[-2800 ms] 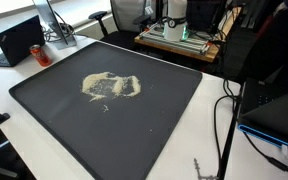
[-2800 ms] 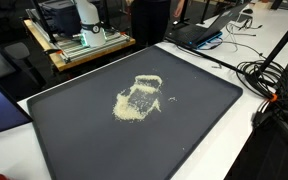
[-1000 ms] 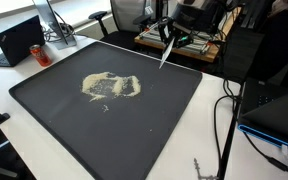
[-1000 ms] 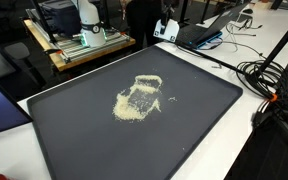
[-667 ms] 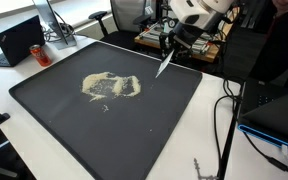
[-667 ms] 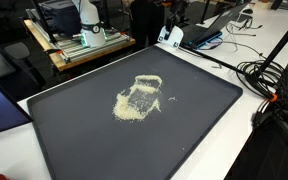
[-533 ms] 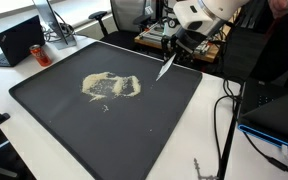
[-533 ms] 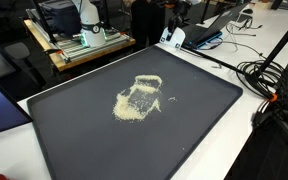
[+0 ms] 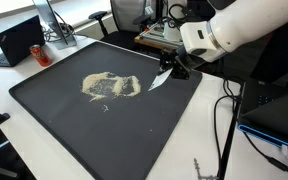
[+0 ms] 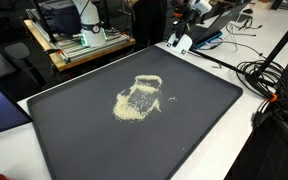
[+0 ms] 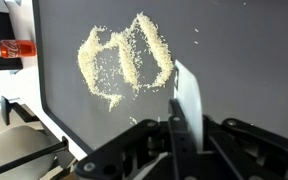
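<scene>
Black and wide, the large black rectangular mat (image 9: 74, 125) covers most of the white table (image 9: 189, 140), and on it lies a patch of pale loose grains (image 9: 111, 87), spread in a rough ring left of the mat's middle. In the wrist view the grains (image 11: 124, 62) show as three thick curved bands with a thin scatter around them.

Any writing to read? A red drink can (image 9: 42, 55) stands off the mat's far left corner beside an open black laptop (image 9: 19, 40). The can (image 11: 12, 48) also shows at the wrist view's left edge, but its label is too small to make out.

Now the pincer (image 9: 171, 66): it hangs over the far right part of the mat, jaws squeezed tight on a thin white flat blade (image 9: 161, 80). The wrist view is plain on that, with the pincer (image 11: 180, 132) clamped on the blade's lower end. The blade (image 11: 187, 92) juts out over the dark mat, slanting towards the grains. Blade and grains are apart, with bare mat between them. Whether the blade's tip touches the mat, I cannot tell. In an exterior view the pincer (image 10: 181, 40) sits right at the mat's far edge, well back from the grains (image 10: 139, 97).
</scene>
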Controlling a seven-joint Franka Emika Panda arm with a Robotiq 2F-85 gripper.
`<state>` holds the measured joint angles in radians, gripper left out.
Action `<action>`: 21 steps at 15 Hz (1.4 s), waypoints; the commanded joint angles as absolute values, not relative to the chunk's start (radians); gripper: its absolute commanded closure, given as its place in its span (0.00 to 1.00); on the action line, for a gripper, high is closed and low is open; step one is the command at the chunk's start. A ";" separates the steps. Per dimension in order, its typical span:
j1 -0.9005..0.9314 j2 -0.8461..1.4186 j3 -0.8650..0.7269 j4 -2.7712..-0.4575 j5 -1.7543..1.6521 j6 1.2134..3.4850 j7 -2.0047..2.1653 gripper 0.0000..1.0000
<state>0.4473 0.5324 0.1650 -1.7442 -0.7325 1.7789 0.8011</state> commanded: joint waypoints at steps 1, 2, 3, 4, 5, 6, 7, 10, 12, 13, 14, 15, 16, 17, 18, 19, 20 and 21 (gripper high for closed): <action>0.453 0.547 0.158 -1.729 -0.731 1.775 0.800 0.96; 0.453 0.553 0.157 -1.721 -0.731 1.772 0.800 0.96; 0.453 0.554 0.156 -1.718 -0.731 1.770 0.800 0.96; 0.454 0.553 0.156 -1.716 -0.731 1.768 0.800 0.96; 0.454 0.554 0.156 -1.715 -0.731 1.767 0.800 0.96; 0.454 0.554 0.156 -1.714 -0.731 1.767 0.800 0.96; 0.454 0.554 0.156 -1.714 -0.731 1.766 0.800 0.96; 0.454 0.554 0.156 -1.714 -0.731 1.765 0.800 0.96; 0.454 0.554 0.156 -1.714 -0.731 1.765 0.800 0.96; 0.454 0.554 0.156 -1.714 -0.731 1.765 0.800 0.96; 0.454 0.554 0.156 -1.714 -0.731 1.765 0.800 0.96; 0.454 0.554 0.156 -1.714 -0.731 1.765 0.800 0.96; 0.454 0.554 0.156 -1.714 -0.731 1.765 0.800 0.96; 0.454 0.554 0.156 -1.714 -0.731 1.765 0.800 0.96; 0.454 0.554 0.156 -1.714 -0.731 1.765 0.800 0.96; 0.454 0.554 0.156 -1.714 -0.731 1.765 0.800 0.96; 0.454 0.554 0.156 -1.714 -0.731 1.765 0.800 0.96; 0.454 0.554 0.156 -1.714 -0.731 1.765 0.800 0.96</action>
<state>0.4487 0.5517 0.1615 -1.7179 -0.7340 1.7663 0.8018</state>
